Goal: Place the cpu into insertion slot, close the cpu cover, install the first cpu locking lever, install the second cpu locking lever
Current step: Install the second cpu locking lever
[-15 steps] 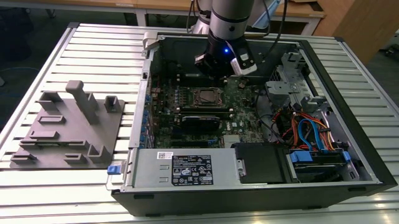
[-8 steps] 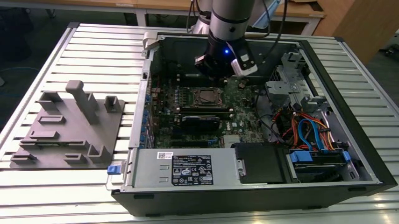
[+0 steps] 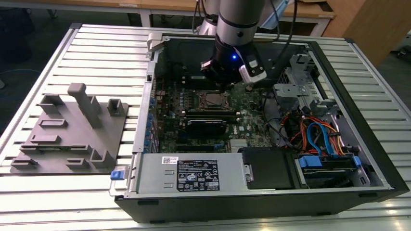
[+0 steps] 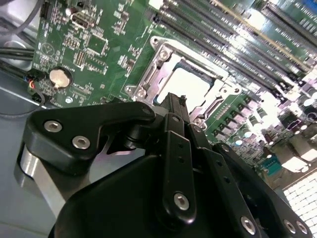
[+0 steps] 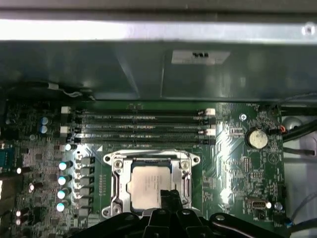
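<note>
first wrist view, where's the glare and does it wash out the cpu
In the first wrist view a blown-out white band runs along the case's metal edge; the small silvery-grey square cpu stays readable. In the second wrist view its top glares near white.

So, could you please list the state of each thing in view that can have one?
cpu: seated flat in the insertion slot.
cpu cover: closed down over the cpu, framing it.
hand: fingers together, empty, tips right at the socket's edge.
computer case: side open, motherboard exposed.
memory slots: one filled, the others empty.
</note>
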